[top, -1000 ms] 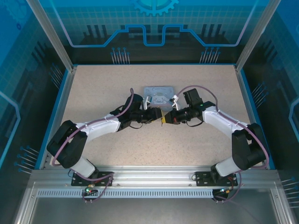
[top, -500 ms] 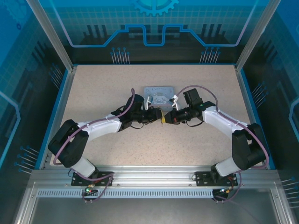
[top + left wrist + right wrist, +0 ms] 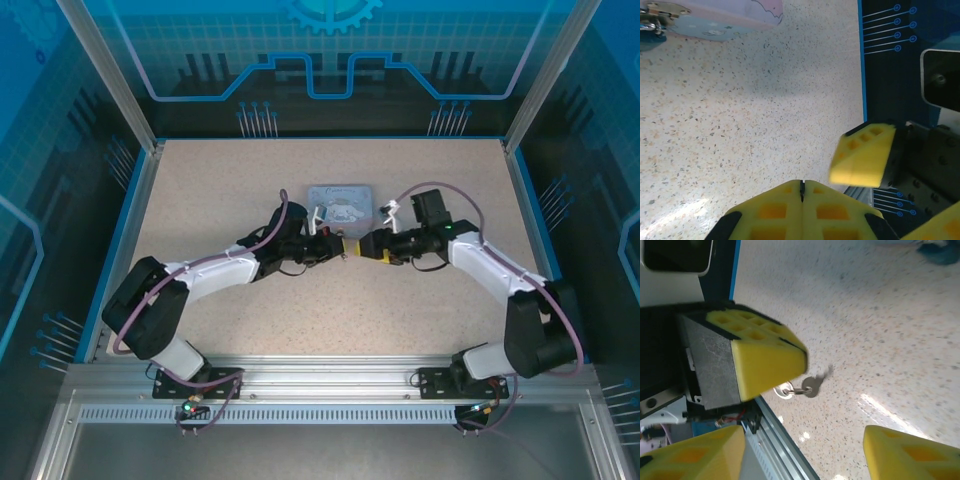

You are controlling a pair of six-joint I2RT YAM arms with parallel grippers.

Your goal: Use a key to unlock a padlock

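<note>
While your left gripper (image 3: 801, 196) has its yellow pads pressed flat together, it's pinching the key (image 3: 809, 386). In the right wrist view the key sticks out from under the pad edge, with the ring (image 3: 786, 390) at the pad end.

Key axis: it runs from the ring up and right in that view, tip pointing away from the left pads over bare table (image 3: 420, 320). The tip is blurred, so you can't read the teeth or the tilt.

Your right gripper (image 3: 366, 244) has its jaws spread wide with nothing between them. Its fingers (image 3: 910, 455) both sit to the right of the left pads. In the left wrist view one right finger is just beside the left tips, and I can't tell whether they touch.

Padlock (image 3: 939, 254): a dark bluish blur at the top-right edge of the right wrist view, just beside the tin (image 3: 340, 198). It's too blurred for you to get the shackle direction or long axis.

Room:
- Both grippers meet tip to tip mid-table, on the near side of the tin and close to it.
- On the far side the tin is your tight spot.
- The near, left and right sides are bare tabletop, with its edges well apart from both grippers.
- The arms come in from each side, forearms low over the table.
</note>
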